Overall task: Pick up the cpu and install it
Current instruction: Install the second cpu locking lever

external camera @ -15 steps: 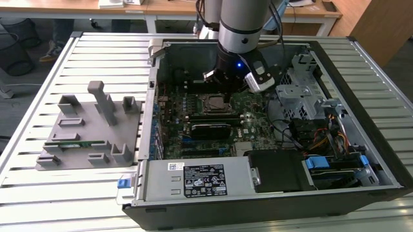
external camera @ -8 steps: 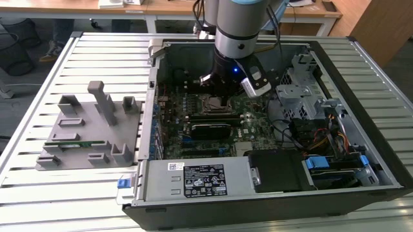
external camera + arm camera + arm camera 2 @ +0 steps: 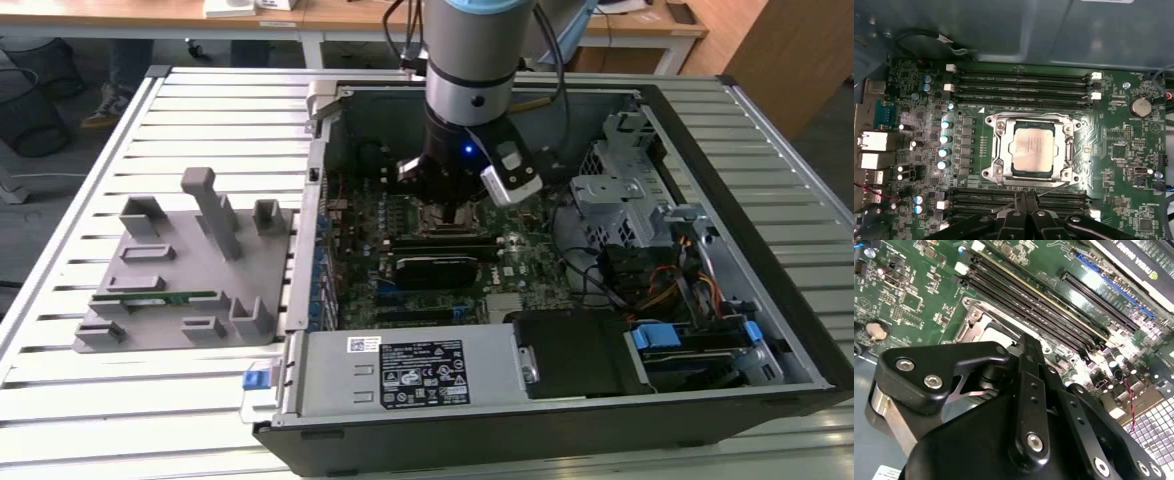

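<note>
In the first wrist view the cpu (image 3: 1031,150), a small silvery-grey square chip, lies flat inside the metal-framed socket (image 3: 995,150) on the green motherboard (image 3: 1124,150). My gripper (image 3: 1024,199) hovers just beside the socket frame, its two black fingertips pressed together with nothing between them. The exterior view has the arm reaching down into the open computer case (image 3: 747,300), with the gripper (image 3: 451,220) low over the middle of the board. The second wrist view looks past the black finger linkage (image 3: 1029,405) onto a corner of the socket (image 3: 976,322).
A grey holder (image 3: 174,270) with a green memory stick (image 3: 154,297) lies on the slatted table at the exterior view's left. Inside the case are a black card (image 3: 434,265), a power supply (image 3: 400,370) and a drive cage (image 3: 627,190). Memory slots (image 3: 1024,85) flank the socket.
</note>
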`<state>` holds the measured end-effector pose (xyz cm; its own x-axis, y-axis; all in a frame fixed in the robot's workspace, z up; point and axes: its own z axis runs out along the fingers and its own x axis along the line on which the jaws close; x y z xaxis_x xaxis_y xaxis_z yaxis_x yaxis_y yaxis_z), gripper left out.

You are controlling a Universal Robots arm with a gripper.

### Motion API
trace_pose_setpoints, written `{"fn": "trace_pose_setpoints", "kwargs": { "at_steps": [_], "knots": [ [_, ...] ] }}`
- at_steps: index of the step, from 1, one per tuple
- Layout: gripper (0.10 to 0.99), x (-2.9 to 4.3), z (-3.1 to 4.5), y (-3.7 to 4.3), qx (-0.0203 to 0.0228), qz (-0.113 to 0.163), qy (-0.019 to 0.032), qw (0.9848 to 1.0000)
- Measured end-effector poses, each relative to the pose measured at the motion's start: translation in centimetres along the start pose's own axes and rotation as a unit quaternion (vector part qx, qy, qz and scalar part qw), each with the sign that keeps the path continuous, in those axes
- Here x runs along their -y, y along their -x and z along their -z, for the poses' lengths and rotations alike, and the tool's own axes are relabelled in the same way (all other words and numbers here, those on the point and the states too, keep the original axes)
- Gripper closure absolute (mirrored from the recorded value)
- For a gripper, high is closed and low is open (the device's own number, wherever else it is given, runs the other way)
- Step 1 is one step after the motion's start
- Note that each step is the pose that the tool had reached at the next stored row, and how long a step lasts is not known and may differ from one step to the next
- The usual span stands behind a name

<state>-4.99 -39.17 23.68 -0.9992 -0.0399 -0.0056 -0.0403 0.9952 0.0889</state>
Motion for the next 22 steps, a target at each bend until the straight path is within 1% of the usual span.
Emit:
{"fn": "trace_pose_setpoints", "kwargs": {
  "at_steps": [9, 14, 15, 16, 19, 21, 22],
  "knots": [
    [0.973, 0.11, -1.24, -0.18, -0.0051, 0.000, 0.0002, 1.0000],
    [0.973, 0.18, -1.82, -0.18, -0.0092, -0.001, 0.0015, 1.0000],
    [0.973, 0.24, -1.85, -0.18, -0.0096, -0.001, 0.0035, 0.9999],
    [0.973, 0.31, -1.88, -0.19, -0.0095, -0.001, 0.0079, 0.9999],
    [0.973, 0.67, -1.89, -0.20, -0.0089, -0.001, 0.0275, 0.9996],
    [0.973, 1.02, -1.89, -0.21, -0.0090, -0.001, 0.0337, 0.9994],
    [0.973, 1.23, -1.89, -0.22, -0.0091, -0.001, 0.0350, 0.9993]
  ]
}}
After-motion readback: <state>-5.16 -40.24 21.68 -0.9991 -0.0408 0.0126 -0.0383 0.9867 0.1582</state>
